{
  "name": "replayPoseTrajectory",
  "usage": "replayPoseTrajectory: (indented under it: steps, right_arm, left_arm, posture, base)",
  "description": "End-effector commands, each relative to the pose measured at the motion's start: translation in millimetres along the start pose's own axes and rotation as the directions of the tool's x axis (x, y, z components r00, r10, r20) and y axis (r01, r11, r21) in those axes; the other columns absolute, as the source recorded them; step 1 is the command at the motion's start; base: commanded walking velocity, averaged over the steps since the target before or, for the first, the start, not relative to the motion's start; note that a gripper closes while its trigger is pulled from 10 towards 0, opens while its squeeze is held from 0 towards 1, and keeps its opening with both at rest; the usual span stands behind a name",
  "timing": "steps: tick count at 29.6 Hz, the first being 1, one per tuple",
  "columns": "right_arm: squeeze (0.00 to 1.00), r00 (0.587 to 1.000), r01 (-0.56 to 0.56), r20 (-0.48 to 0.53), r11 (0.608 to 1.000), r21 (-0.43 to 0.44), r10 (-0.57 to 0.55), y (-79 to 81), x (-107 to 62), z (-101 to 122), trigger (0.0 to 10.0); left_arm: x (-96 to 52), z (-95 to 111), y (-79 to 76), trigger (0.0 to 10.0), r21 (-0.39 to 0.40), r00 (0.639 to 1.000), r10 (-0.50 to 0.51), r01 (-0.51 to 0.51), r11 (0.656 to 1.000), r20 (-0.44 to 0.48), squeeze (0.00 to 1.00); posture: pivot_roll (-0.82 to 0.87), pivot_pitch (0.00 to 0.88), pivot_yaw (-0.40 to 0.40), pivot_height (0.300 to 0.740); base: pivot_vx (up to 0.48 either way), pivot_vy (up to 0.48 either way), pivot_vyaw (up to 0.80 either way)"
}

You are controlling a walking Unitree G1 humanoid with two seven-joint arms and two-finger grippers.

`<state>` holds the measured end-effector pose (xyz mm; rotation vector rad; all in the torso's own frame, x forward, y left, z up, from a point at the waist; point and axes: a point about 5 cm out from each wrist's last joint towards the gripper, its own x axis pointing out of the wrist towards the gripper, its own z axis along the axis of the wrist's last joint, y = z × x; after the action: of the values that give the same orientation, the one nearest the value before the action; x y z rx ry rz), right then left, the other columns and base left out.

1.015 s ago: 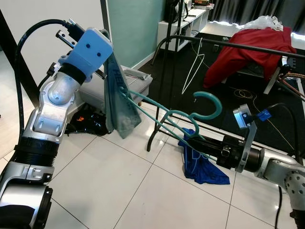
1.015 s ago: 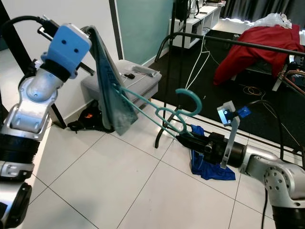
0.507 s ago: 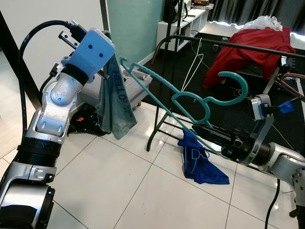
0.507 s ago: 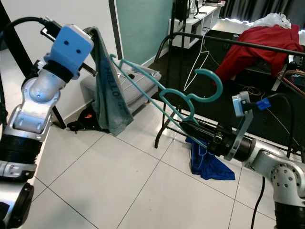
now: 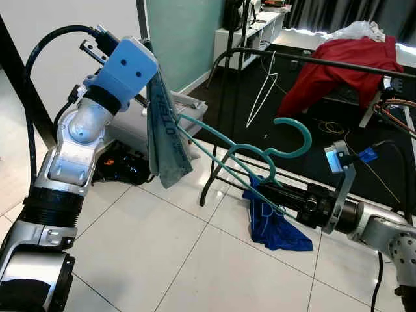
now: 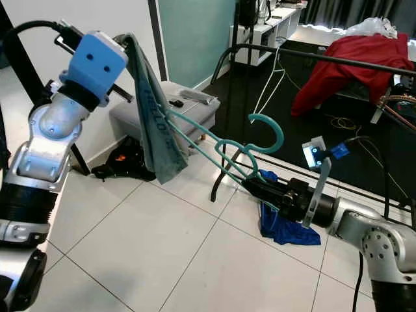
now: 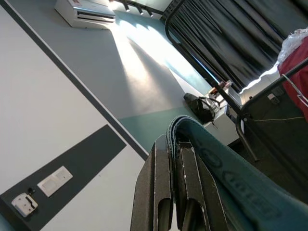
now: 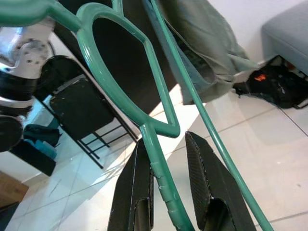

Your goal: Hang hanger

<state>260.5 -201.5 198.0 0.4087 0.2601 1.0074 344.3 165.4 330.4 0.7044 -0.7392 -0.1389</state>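
hanger (image 5: 260, 156), teal and thin-barred, hangs in the air between the two arms, hook up, in front of and below the black rack bar (image 5: 312, 60). it looks light and stiff but springy, smooth enough to twist in a pinch. the right gripper (image 8: 166, 190) has its jaws narrowed on one lower bar near the neck loop, a sensible hold close to the hook. the far end is at the edge of a grey-green garment (image 5: 166, 140), soft and limp, which the left gripper (image 7: 175, 192) pinches between closed jaws up high. dark letters on the cloth seem to read "hello"; the rest is too folded to read
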Motion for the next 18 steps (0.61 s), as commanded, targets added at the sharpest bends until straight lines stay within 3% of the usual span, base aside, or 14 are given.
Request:
replayPoseTrajectory:
  steps: [1, 9, 18]
  right_arm:
    - [0.00, 0.999, -0.040, -0.009, 0.999, -0.002, 0.040, 6.1, 0.5, 0, 10.0]
    - [0.00, 0.997, -0.073, -0.008, 0.997, -0.010, 0.073, 10.9, -0.4, 2, 10.0]
    - [0.00, 0.999, 0.018, -0.040, 0.999, -0.028, -0.019, 0.0, 0.3, -2, 10.0]
  left_arm:
    - [1.4, 3, -0.9, 10.0, 0.009, 1.000, -0.009, 0.009, 1.000, 0.010, 0.00]
    - [1.5, 3, -1.3, 10.0, 0.007, 1.000, -0.010, 0.010, 1.000, 0.010, 0.00]
    - [3.1, 7, 0.7, 10.0, 0.009, 1.000, -0.007, 0.007, 1.000, 0.021, 0.00]
  posture:
    - [-0.12, 0.022, -0.003, 0.740]
    - [-0.12, 0.022, -0.003, 0.740]
    - [-0.11, 0.022, -0.003, 0.740]
  base:
    - [0.000, 0.000, 0.00]
    - [0.000, 0.000, 0.00]
    - [0.000, 0.000, 0.00]
